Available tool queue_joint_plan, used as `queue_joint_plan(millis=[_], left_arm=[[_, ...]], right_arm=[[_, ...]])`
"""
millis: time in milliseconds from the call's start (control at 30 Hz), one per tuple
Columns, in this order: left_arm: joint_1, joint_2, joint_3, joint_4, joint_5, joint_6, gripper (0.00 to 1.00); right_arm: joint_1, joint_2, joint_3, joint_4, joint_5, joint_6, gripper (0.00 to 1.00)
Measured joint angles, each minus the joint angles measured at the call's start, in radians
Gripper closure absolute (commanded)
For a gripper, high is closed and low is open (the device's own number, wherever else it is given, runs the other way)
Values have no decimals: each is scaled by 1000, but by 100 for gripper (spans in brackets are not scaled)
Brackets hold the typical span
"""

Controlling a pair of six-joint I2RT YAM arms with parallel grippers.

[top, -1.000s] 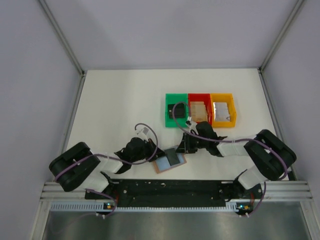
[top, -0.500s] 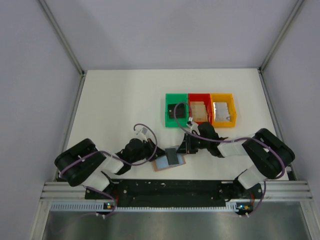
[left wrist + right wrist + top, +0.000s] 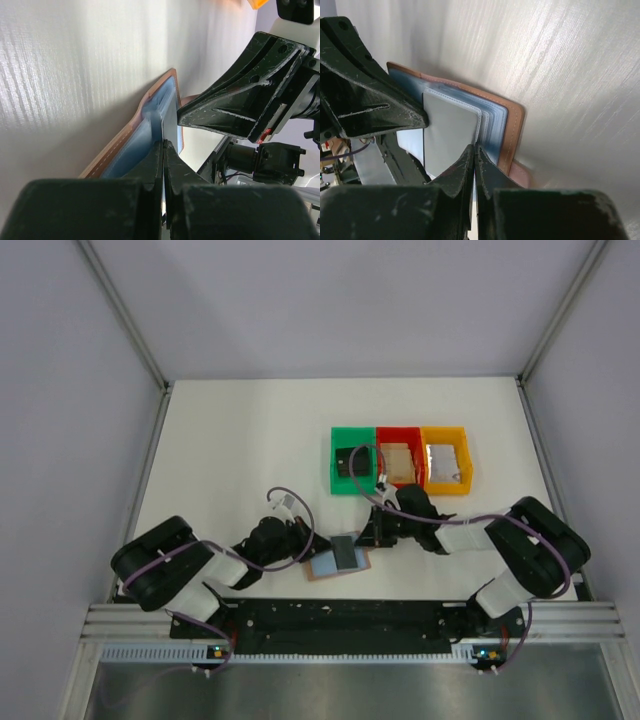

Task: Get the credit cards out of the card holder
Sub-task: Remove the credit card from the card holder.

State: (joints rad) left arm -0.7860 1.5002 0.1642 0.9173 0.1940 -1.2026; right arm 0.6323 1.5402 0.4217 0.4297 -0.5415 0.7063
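Pressing the left gripper (image 3: 163, 148) fully together, tips bearing on the blue-grey inner face of the card holder (image 3: 142, 137). Lying open and flat on the white table (image 3: 230, 440) near its front edge, between both arms. Showing no credit card sticking out past the holder's far edge. Holding the right gripper (image 3: 474, 149) shut at the edge of the holder's grey inner flap. Standing well behind, side by side: green bin (image 3: 336, 462), red bin (image 3: 400, 430), yellow bin (image 3: 446, 430).

Your open reddish-brown leather card holder (image 3: 338, 562) is lying near the white table's (image 3: 240, 440) front edge, its dark grey inner flap showing. Your left gripper (image 3: 308, 552) is sitting at its left, your right gripper (image 3: 368, 536) at its right-rear. The green plastic bin (image 3: 352, 432), red plastic bin (image 3: 399, 430) and yellow plastic bin (image 3: 444, 431) are standing in a left-to-right row behind.
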Motion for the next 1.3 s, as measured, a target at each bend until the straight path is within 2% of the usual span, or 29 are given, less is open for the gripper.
queue_joint_plan(millis=[267, 467, 733, 900, 1100, 1167, 1300], left_arm=[[1, -144, 1, -167, -2, 38, 99], [2, -186, 27, -286, 0, 79, 99], [5, -104, 46, -280, 16, 79, 99], [5, -101, 48, -275, 19, 79, 99], [5, -102, 48, -282, 18, 79, 98], [5, -103, 48, -285, 18, 79, 96], [5, -108, 49, -295, 18, 78, 85]], right_arm=[[13, -28, 49, -142, 83, -41, 100], [15, -60, 47, -163, 93, -57, 100], [23, -114, 24, -42, 29, -24, 99], [27, -30, 24, 61, -24, 17, 99], [27, 64, 26, 69, -35, 40, 99], [27, 64, 37, 43, -30, 37, 99], [27, 64, 64, -9, -12, 28, 99]])
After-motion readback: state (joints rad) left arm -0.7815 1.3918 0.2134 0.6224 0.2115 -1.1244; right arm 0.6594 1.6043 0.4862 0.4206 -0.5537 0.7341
